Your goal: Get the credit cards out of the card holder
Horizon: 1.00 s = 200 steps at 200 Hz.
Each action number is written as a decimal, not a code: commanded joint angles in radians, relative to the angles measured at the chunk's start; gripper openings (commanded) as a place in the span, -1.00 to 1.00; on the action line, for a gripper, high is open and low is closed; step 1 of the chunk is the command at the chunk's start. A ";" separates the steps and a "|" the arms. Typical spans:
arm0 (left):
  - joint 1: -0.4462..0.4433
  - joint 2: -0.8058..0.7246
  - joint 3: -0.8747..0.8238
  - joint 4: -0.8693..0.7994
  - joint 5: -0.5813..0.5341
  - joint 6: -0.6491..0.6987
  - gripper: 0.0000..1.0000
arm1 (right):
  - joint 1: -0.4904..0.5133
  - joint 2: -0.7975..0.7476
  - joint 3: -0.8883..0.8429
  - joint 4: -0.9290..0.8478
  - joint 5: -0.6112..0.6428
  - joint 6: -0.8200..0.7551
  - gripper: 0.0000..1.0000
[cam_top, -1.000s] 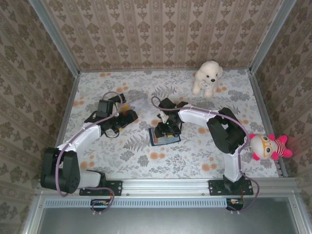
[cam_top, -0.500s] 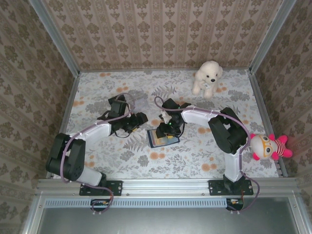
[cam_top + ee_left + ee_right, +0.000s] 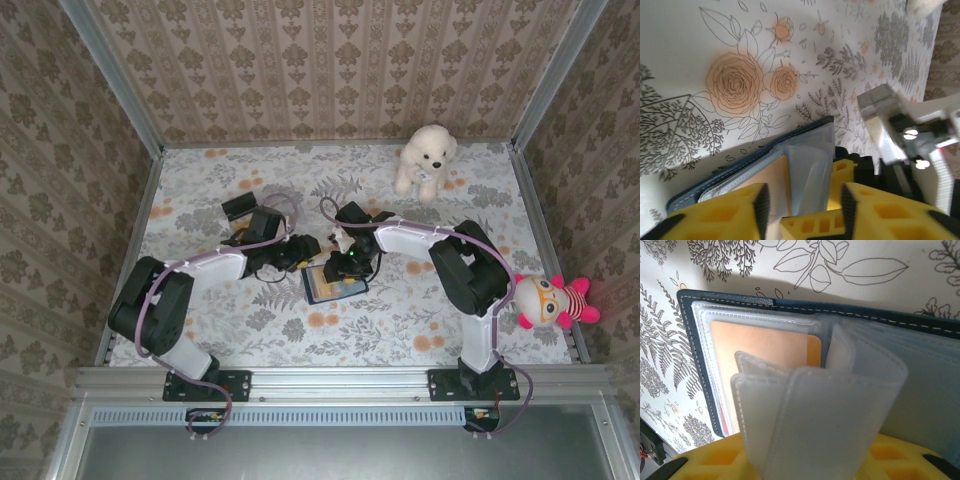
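The card holder (image 3: 335, 286) lies open on the floral table, navy outside with clear sleeves (image 3: 820, 415) standing up from its spine. A yellow-orange credit card (image 3: 760, 347) sits in the left pocket, and a thin red edge (image 3: 726, 426) shows beside it. My left gripper (image 3: 306, 252) is at the holder's left edge. Its yellow fingers (image 3: 725, 212) stand apart astride the sleeves and the orange card (image 3: 772, 185). My right gripper (image 3: 347, 264) hovers over the holder's far edge. The raised sleeves hide its fingertips, and one of its yellow fingers (image 3: 841, 175) reaches in between my left gripper's.
A white plush dog (image 3: 427, 158) sits at the back right. A pink-striped doll (image 3: 553, 300) rests on the right rail. Patterned walls and metal rails enclose the table (image 3: 400, 330).
My left arm has swung right, from the table's left part to the card holder, and its jaws have narrowed. The right gripper stayed over the holder and closed a little.
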 commanded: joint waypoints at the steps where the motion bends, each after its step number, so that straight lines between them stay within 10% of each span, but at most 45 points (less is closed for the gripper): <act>1: -0.022 0.023 -0.017 0.058 -0.029 -0.068 -0.28 | -0.010 -0.033 -0.020 0.029 -0.013 0.010 -0.17; 83: -0.085 0.081 -0.097 0.039 -0.060 -0.124 -0.79 | -0.007 -0.043 -0.017 0.013 0.072 0.030 -0.19; 200: -0.100 0.103 -0.096 -0.046 -0.103 -0.077 -0.86 | 0.011 -0.113 0.081 -0.231 0.348 0.034 -0.07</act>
